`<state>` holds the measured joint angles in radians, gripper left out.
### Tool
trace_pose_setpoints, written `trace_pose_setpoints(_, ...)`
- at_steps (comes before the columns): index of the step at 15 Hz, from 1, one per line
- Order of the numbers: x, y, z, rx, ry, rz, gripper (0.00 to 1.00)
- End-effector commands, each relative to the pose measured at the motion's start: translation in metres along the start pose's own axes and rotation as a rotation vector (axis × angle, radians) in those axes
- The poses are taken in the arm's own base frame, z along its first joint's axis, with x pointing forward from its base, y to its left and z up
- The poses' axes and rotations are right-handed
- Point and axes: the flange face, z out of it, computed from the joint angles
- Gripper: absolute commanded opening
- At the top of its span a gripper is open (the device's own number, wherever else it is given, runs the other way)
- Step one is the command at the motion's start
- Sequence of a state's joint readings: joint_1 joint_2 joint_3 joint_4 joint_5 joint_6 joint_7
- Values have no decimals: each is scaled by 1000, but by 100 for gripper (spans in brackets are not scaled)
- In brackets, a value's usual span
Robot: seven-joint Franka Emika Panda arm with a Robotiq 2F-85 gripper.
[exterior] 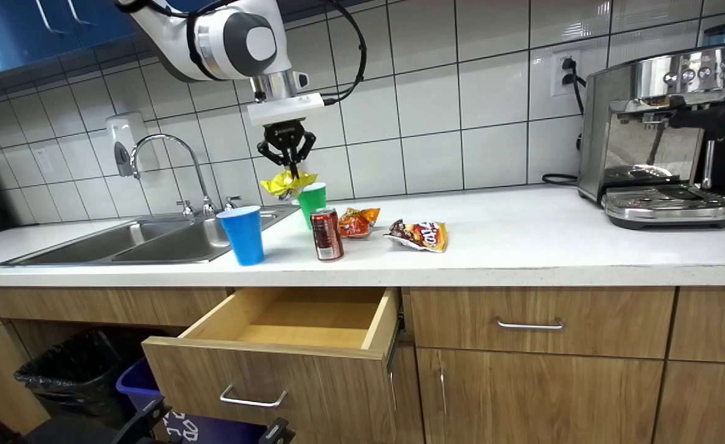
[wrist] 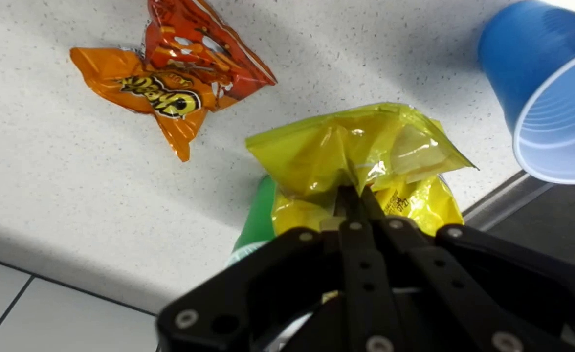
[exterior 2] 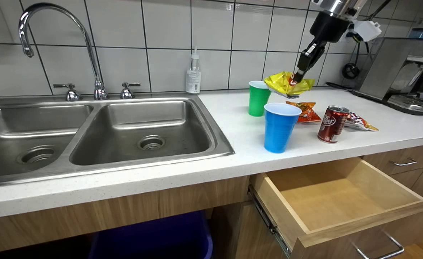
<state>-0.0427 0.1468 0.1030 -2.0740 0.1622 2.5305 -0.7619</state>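
Closest in the wrist view is the gripper [wrist: 359, 198], whose two fingers are pressed together upon a yellow snack bag [wrist: 390, 142]; therefore it grasps this bag, which is crumpled at the place of the pinch. As both exterior views show, the yellow snack bag hangs in the air above the white counter [exterior: 510, 246]. Below it stands a green cup [exterior 2: 259, 101], partly covered by the bag in the wrist view, and I cannot tell whether the two are touching. A little farther, on the counter, lies an orange and red snack bag [wrist: 170, 93], while a blue cup [exterior 2: 280, 129] with a pale inside stands upright near the edge of the metal sink [exterior 2: 220, 144]. In both exterior views a dark red can [exterior 2: 332, 126] stands upright near the front of the counter, and beside it lies a brown and orange snack bag [exterior: 421, 236]. Under the counter, a wooden drawer [exterior: 307, 376] is pulled out. Behind the sink rises a curved faucet [exterior 2: 83, 34], and a transparent bottle [exterior 2: 193, 77] stands near the sink's back corner. Well apart from the gripper there is a coffee machine [exterior: 664, 135], before the white tiled wall [exterior: 430, 111].
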Motion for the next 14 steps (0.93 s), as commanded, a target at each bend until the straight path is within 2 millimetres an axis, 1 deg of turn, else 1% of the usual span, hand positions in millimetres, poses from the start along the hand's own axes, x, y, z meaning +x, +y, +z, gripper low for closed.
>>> trace_pose_setpoints(1, -12, -6, -27, 21, 21, -38, 0)
trace_pose_setpoints(8, -31, -16, -58, -1, 57, -33, 0)
trace_pose_setpoints(11, -43, -24, -69, -9, 65, -17, 0)
trace_pose_setpoints(14, -54, -36, -75, -7, 62, -6, 0)
